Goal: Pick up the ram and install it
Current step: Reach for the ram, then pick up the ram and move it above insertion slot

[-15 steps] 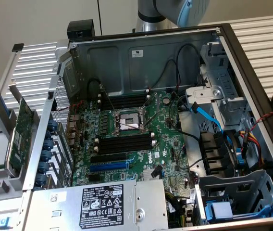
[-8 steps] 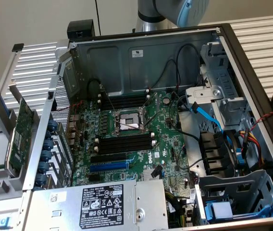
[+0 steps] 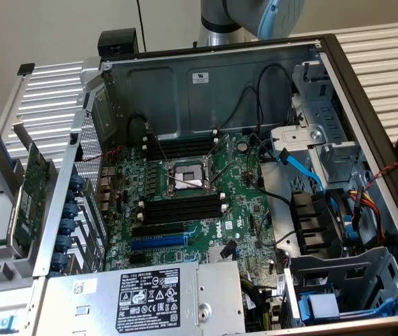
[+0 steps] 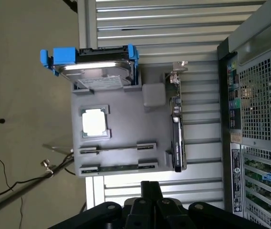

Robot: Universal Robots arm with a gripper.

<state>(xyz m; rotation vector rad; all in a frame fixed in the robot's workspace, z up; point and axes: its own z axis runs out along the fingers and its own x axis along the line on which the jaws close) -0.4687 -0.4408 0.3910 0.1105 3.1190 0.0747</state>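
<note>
Wrist view gives you the grey plastic parts tray on the slatted metal tabletop, beside the open silver computer case. The ram, a long narrow green stick, lies edge-on in the tray's outermost slot, next to a second slot. Your black gripper hangs above that end of the tray, its fingers drawn close together, holding nothing and well clear of the ram.

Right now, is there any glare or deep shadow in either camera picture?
Wrist view: bright glare washes out the hard drive's metal top and the processor on the gray tray. Exterior view: the computer case interior is evenly lit, darker around the black fan shroud.
</note>
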